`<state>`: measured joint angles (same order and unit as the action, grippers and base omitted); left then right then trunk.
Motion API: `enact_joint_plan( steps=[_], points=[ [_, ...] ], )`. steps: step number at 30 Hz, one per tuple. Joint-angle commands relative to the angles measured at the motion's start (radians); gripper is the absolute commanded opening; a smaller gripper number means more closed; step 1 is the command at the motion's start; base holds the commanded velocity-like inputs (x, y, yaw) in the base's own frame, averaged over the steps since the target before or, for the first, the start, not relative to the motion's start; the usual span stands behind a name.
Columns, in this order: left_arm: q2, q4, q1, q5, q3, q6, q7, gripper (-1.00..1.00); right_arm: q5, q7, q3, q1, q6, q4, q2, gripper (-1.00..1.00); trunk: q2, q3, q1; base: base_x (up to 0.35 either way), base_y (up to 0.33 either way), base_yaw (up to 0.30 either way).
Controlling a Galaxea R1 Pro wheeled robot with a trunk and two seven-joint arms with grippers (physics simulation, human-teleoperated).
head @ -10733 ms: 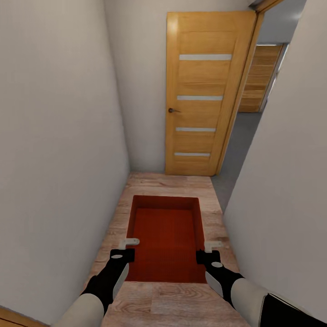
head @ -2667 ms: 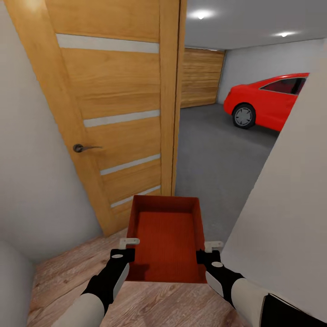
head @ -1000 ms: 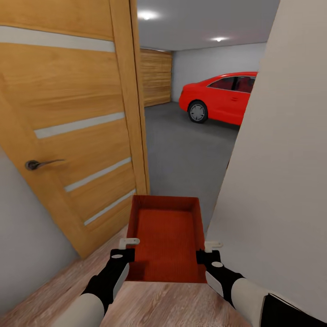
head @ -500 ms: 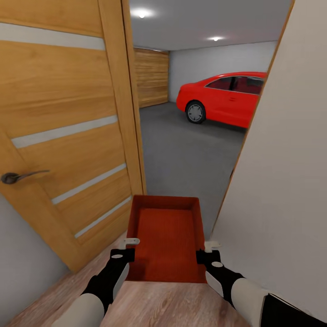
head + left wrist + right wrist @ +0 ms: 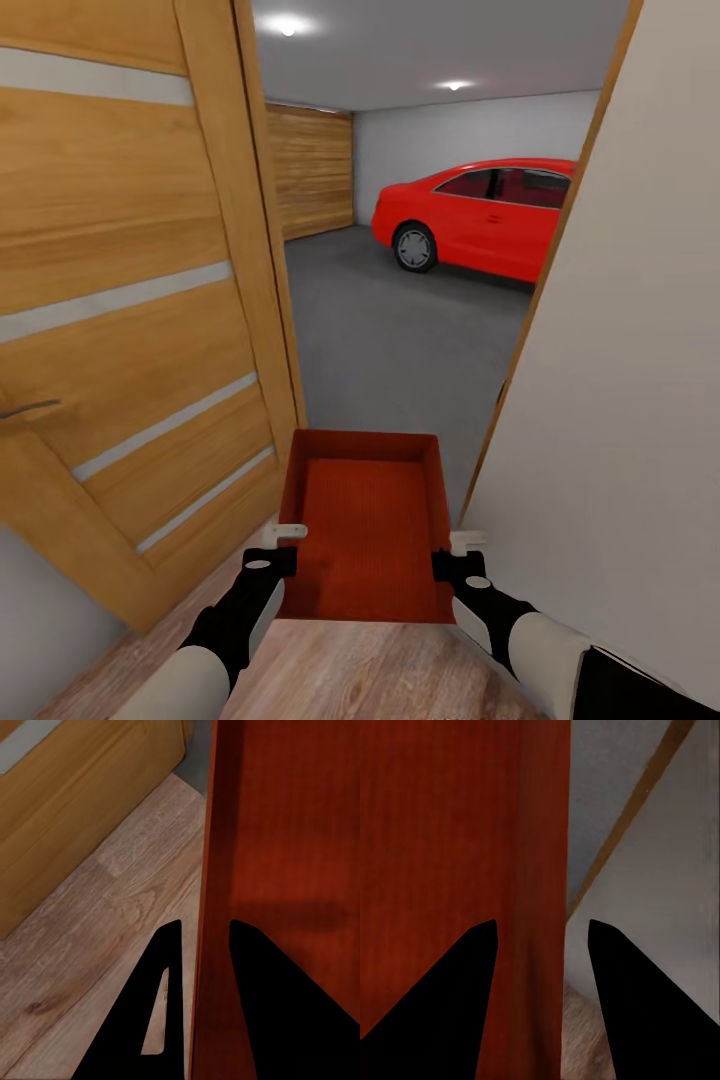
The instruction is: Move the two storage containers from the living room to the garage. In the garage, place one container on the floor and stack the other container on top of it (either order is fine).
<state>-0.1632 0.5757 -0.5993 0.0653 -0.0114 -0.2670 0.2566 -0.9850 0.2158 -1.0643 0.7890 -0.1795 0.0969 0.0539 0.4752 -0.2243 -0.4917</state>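
You hold one storage container point(image 5: 365, 520) level at the garage doorway: left gripper point(image 5: 284, 545) clamps its left wall, right gripper point(image 5: 456, 552) its right wall. Red car point(image 5: 480, 215) stands well beyond.

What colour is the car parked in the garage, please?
Bright red car, with dark windows; it shows best in the head view.

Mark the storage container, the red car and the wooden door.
storage container point(image 5: 368, 520): head view, ribbed inner floor.
red car point(image 5: 480, 225): head view, side door panel.
wooden door point(image 5: 120, 350): head view, middle panel.
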Motion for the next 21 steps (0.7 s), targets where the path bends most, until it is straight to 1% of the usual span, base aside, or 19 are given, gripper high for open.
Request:
enact_joint_plan(
  steps=[1, 5, 7, 21],
  points=[
    [0.001, 0.003, -0.001, 0.019, -0.002, -0.009, 0.006, -1.0, -0.015, 0.004, -0.003, 0.001, -0.005, -0.008, 0.0, -1.0, 0.002, -0.002, 0.0, 0.001, 0.0, -0.182],
    [0.001, 0.003, -0.001, 0.019, -0.002, -0.009, 0.006, -1.0, -0.015, 0.004, -0.003, 0.001, -0.005, -0.008, -0.001, -1.0, 0.002, -0.002, 0.0, 0.0, 0.015, -0.067],
    [0.001, 0.003, -0.001, 0.019, -0.002, -0.01, 0.006, -1.0, -0.015, 0.004, -0.003, 0.001, -0.005, -0.008, -0.002, -1.0, 0.002, -0.002, 0.0, 0.018, 0.153, -0.016],
    [0.001, 0.003, -0.001, 0.019, -0.002, -0.012, 0.004, -1.0, -0.015, 0.004, -0.003, 0.001, -0.005, -0.008, -0.002, -1.0, 0.002, -0.002, 0.0, 0.083, 0.301, -0.001]
  ],
)
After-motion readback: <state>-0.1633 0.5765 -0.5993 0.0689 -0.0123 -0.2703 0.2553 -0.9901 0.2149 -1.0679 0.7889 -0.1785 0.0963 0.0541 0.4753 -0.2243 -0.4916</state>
